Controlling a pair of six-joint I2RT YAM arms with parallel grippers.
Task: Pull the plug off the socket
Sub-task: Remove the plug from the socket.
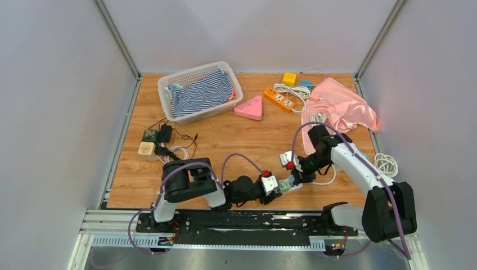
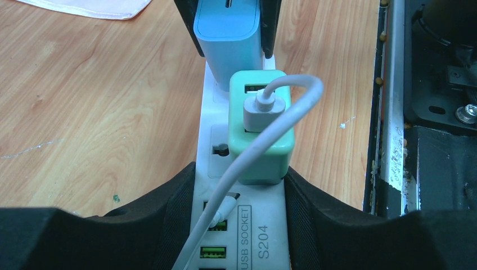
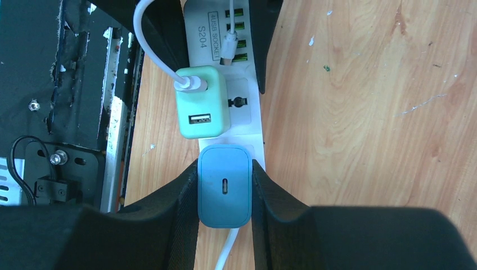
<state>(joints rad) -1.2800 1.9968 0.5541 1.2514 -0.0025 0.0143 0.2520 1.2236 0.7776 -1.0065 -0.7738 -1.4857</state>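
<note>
White plastic power strip (image 2: 264, 239) lies on the wooden bench (image 1: 225, 140), near its front edge. The left tool (image 2: 239, 194) clamps the strip's USB end from both sides. Two plugs stand in it: one mint-green cube charger (image 2: 237, 140) carrying one white cable (image 2: 312, 93), then one blue rectangular plug (image 3: 225, 194), squeezed between the right tool's (image 3: 225, 188) fingers. Its prongs are hidden, and both wrist views cut off the strip's ends.

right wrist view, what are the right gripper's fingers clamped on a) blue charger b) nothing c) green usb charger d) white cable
A: the fingers of the right gripper press both sides of the blue charger, while the green USB charger next to it on the white power strip stands untouched.
</note>
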